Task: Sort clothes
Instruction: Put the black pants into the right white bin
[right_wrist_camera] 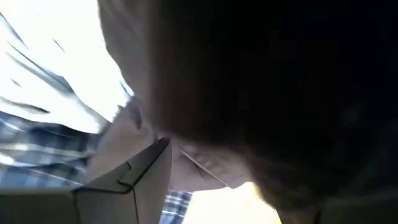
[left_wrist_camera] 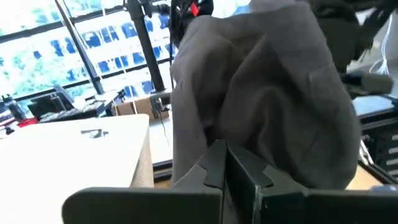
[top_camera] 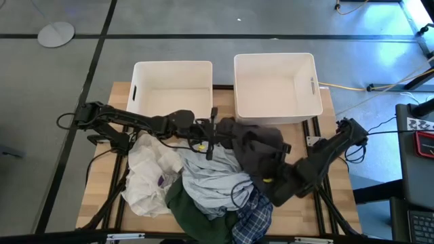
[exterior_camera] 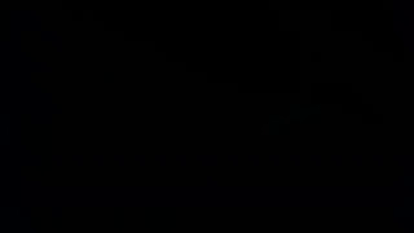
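The clothes lie heaped on the wooden table (top_camera: 102,190): a white garment (top_camera: 146,176), a pale grey-blue one (top_camera: 210,179), a dark green one (top_camera: 193,210) and a plaid shirt (top_camera: 254,218). A dark grey garment (top_camera: 261,146) spreads over the heap's right part. My left gripper (top_camera: 213,131) is shut on its left end. My right gripper (top_camera: 270,184) sits open at the garment's near right part, pointing steeply down. The cloth drapes over it and hides one finger. The low view is black. My left gripper (left_wrist_camera: 225,154) pinches a bunched part of the dark grey garment's left end (left_wrist_camera: 214,134) between its two fingers, coming level from the table's left. That end is raised; the cloth (left_wrist_camera: 267,87) bulges beyond the fingers and falls away onto the heap. My right gripper has the dark grey cloth (right_wrist_camera: 261,81) lying across it, with one finger (right_wrist_camera: 140,174) showing; I cannot tell whether the fingers touch it.
Two white plastic bins stand at the table's far edge, one at the left (top_camera: 173,68) and one at the right (top_camera: 277,59). Bare wood shows along the table's left and right sides. Cables and a desk lie off the table to the right.
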{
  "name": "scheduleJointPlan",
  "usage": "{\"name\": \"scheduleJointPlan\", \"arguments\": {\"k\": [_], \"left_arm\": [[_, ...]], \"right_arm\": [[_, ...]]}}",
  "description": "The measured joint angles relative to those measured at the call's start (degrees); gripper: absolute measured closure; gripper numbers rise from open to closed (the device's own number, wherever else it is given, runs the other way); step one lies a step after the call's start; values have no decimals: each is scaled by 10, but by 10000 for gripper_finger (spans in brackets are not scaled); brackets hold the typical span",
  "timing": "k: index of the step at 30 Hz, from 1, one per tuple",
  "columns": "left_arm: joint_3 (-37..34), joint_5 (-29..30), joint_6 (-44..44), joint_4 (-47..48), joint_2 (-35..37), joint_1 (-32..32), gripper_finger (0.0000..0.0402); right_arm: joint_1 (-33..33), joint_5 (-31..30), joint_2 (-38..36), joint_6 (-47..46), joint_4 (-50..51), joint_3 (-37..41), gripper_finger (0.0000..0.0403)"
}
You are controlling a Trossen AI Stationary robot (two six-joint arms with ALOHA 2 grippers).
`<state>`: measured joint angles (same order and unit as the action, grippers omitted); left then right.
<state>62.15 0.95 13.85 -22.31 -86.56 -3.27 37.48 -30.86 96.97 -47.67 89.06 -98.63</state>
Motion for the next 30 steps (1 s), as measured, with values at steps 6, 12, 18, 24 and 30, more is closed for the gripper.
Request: {"name": "scheduleJointPlan", "arguments": {"k": [6,12,18,24,30], "left_arm": [[0,0,0,30,0,0,400],[0,0,1,78,0,0,400],[0,0,1,115,0,0,400],[0,0,-1,134,0,0,400],[0,-1,-13,143,-14,0,400]], "right_arm": [[8,-46,0,47,-86,103,166],[6,-42,0,125,-206,191,166],[-20,43,0,132,-258,220,166],[-31,87,-4,122,-262,181,166],[-30,78,6,122,-330,208,166]]}}
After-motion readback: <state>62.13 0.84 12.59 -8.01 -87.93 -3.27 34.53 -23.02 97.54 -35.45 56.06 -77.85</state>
